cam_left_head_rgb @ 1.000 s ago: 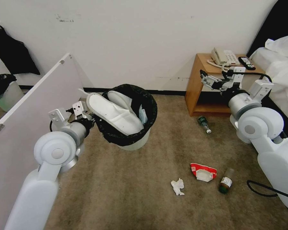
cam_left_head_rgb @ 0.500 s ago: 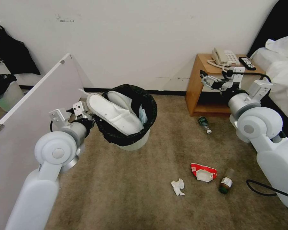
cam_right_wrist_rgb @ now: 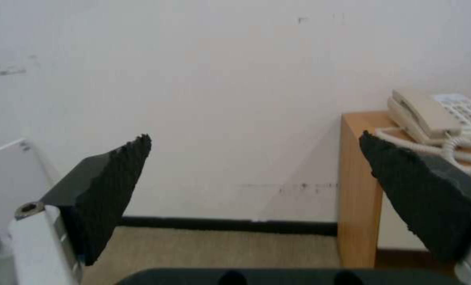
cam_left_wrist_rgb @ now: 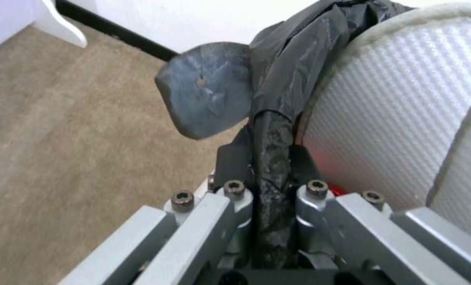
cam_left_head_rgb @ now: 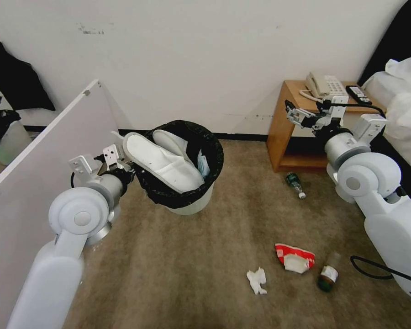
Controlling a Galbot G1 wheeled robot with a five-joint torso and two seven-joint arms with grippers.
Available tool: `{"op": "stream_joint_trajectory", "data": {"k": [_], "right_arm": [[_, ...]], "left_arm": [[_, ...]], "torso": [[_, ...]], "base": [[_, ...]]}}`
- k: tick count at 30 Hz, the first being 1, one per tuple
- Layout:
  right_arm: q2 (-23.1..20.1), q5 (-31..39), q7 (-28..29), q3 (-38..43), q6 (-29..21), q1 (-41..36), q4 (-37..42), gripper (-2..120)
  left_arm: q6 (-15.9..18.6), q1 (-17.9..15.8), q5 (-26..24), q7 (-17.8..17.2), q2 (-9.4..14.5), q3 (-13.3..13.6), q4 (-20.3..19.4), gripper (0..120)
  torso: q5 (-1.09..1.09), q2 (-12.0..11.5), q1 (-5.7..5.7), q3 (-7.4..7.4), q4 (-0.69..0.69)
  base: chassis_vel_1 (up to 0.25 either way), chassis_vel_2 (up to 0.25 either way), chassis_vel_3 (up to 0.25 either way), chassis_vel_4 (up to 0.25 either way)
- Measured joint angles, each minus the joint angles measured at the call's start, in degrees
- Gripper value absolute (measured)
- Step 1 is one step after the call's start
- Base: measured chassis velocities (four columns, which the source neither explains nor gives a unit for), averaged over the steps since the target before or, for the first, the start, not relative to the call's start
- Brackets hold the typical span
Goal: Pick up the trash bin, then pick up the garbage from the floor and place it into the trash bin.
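Note:
The trash bin [cam_left_head_rgb: 194, 205], white with a black bag over its rim, hangs above the carpet, tilted toward me. My left gripper [cam_left_head_rgb: 131, 170] is shut on its near rim; the left wrist view shows that gripper [cam_left_wrist_rgb: 270, 156] clamping the bag-covered rim [cam_left_wrist_rgb: 299, 59] beside a white slipper [cam_left_wrist_rgb: 383, 118]. Two white slippers [cam_left_head_rgb: 162, 162] and a blue face mask [cam_left_head_rgb: 203, 165] lie inside. On the floor lie a crumpled tissue [cam_left_head_rgb: 256, 280], a red-white wrapper [cam_left_head_rgb: 294, 258], a green-capped bottle [cam_left_head_rgb: 328, 276] and a green-labelled bottle [cam_left_head_rgb: 294, 183]. My right gripper [cam_left_head_rgb: 290, 109] [cam_right_wrist_rgb: 254, 178] is held open and empty in the air by the nightstand.
A wooden nightstand [cam_left_head_rgb: 283, 132] at the right wall carries a telephone [cam_left_head_rgb: 323, 85] and a black remote [cam_left_head_rgb: 358, 93]. A bed [cam_left_head_rgb: 406, 91] lies far right. A white panel [cam_left_head_rgb: 45, 151] slants along the left, another bin [cam_left_head_rgb: 2, 132] behind it. A black cable [cam_left_head_rgb: 370, 269] loops on the carpet.
The whole head view has shifted, so the floor litter sits lower and a little to the right in the picture. Both arms and the held bin keep their pose.

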Motion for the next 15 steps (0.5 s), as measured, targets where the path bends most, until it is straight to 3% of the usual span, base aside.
{"op": "stream_joint_trajectory", "data": {"k": [6,15], "right_arm": [[0.3,-0.7,-0.5,-0.4,2.0,0.4,-0.9,100],[-0.3,-2.1,-2.5,-0.5,2.0,-0.2,-0.6,100]], "left_arm": [[0.0,0.0,0.1,0.0,-0.1,0.0,0.2,4],[0.0,0.0,0.2,0.0,-0.1,0.0,0.2,4]], "torso": [[0.01,0.0,0.01,0.03,0.04],[0.03,0.0,0.00,-0.02,0.01]], "base": [[-0.177,0.188,0.182,-0.199],[0.009,-0.022,-0.010,0.010]]}}
